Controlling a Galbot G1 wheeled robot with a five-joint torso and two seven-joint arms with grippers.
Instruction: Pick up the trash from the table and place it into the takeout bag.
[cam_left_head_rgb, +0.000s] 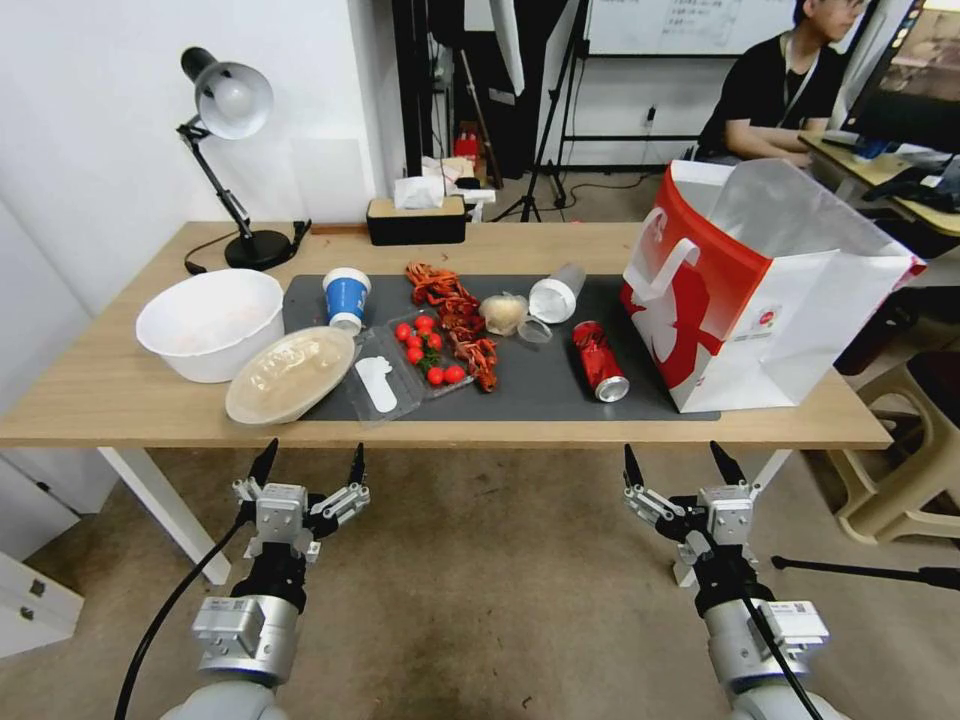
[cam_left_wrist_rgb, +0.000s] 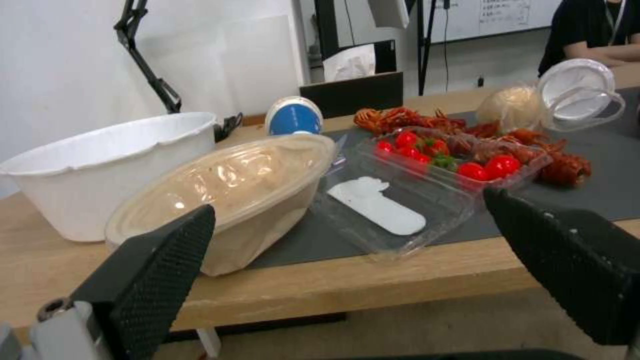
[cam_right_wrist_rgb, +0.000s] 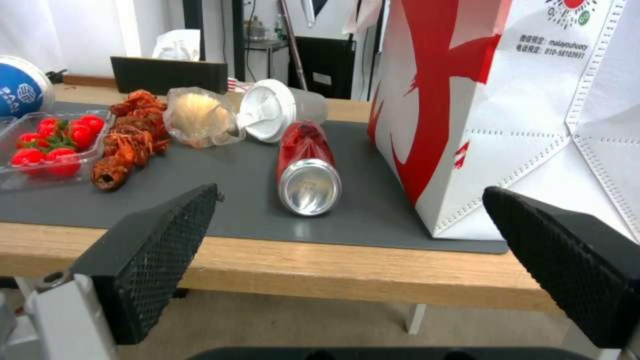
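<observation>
Left gripper (cam_left_head_rgb: 308, 468) and right gripper (cam_left_head_rgb: 679, 468) are in front of the table's (cam_left_head_rgb: 120, 395) near edge, jaws spread wide, holding nothing. On the dark grey mat (cam_left_head_rgb: 545, 385): beige lidded bowl leaning against the white bowl (cam_left_head_rgb: 210, 322), clear tomato tray (cam_left_head_rgb: 425, 352), red drink can (cam_left_head_rgb: 600, 361) on its side near the takeout bag (cam_left_head_rgb: 760, 290). Farther back: blue-and-white paper cup (cam_left_head_rgb: 346, 298) on its side, crayfish shells (cam_left_head_rgb: 455, 320), pale wrap wad (cam_left_head_rgb: 503, 313), lidded clear cup (cam_left_head_rgb: 556, 293) tipped over. Bag stands upright at the table's right end
</observation>
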